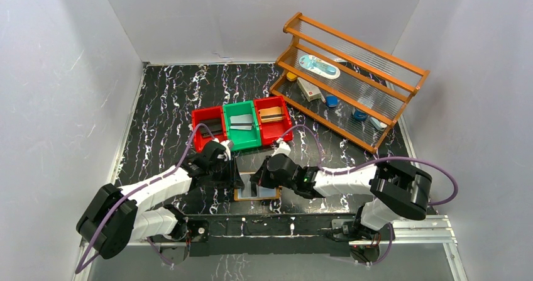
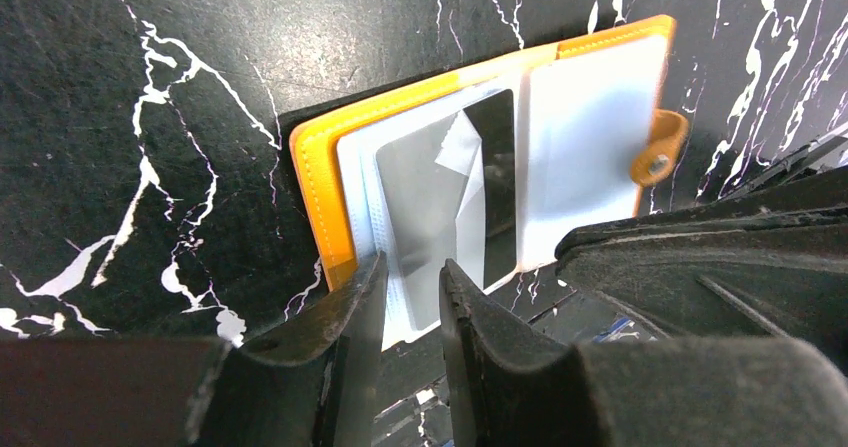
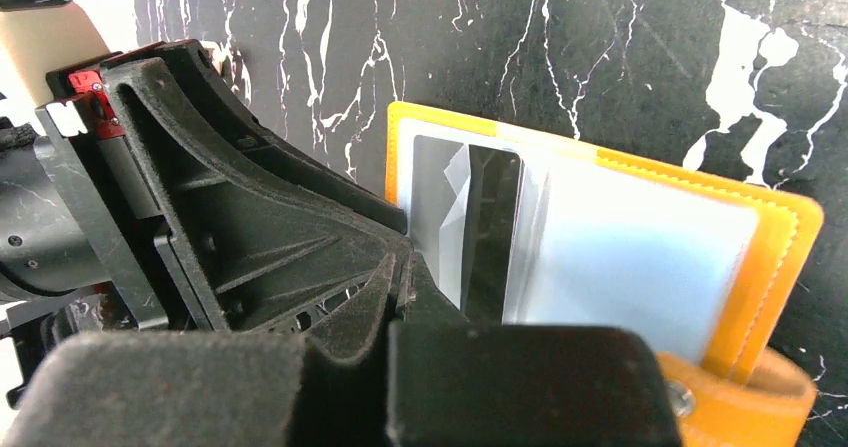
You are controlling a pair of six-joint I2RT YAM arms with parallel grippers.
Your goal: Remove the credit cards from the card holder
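The card holder point(image 1: 256, 193) lies open on the table between the two grippers, its tan-orange cover point(image 2: 318, 182) up against the marble. A grey credit card point(image 2: 420, 207) sits in a clear pocket with a creased film; a darker one point(image 2: 496, 182) lies beside it. My left gripper point(image 2: 412, 289) stands narrowly open over the near edge of that pocket. My right gripper point(image 3: 405, 267) is shut, its tip at the pocket's edge beside the grey card point(image 3: 435, 202); nothing shows between its fingers. The snap tab point(image 2: 658, 152) sticks out at the right.
Three bins stand just behind the wallet: red point(image 1: 208, 129), green point(image 1: 242, 125) with a grey card in it, red point(image 1: 272, 119) with a brown item. A wooden rack point(image 1: 349, 80) with small items stands at the back right. White walls enclose the table.
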